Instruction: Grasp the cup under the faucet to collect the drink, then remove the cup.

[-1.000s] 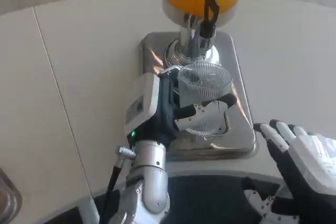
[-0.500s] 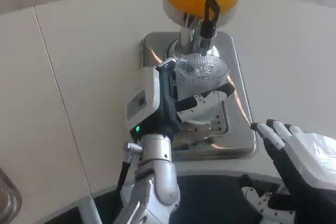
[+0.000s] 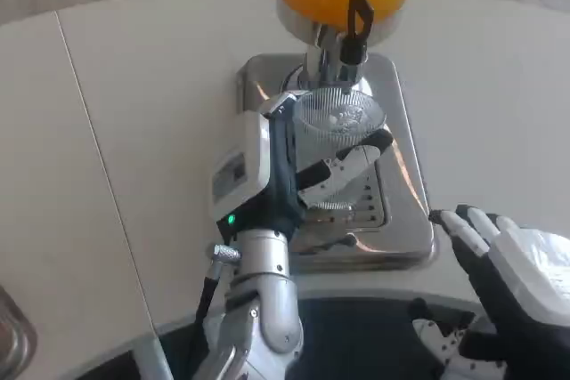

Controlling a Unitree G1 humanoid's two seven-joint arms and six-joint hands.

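The left robot hand [image 3: 294, 175] grips the clear cup [image 3: 340, 135] over the steel tray's [image 3: 405, 175] middle, under the faucet [image 3: 343, 51]. A tilted cup could spill there. The right robot hand [image 3: 512, 269] (fingers spread, holding nothing) waits at the surface's [image 3: 134, 113] near edge.

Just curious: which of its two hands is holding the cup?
The left hand grips the clear ribbed cup under the faucet; the right hand holds nothing.

Cup [image 3: 340, 122] under faucet [image 3: 343, 46], above drip tray [image 3: 405, 175]; left hand [image 3: 276, 171] left of cup.
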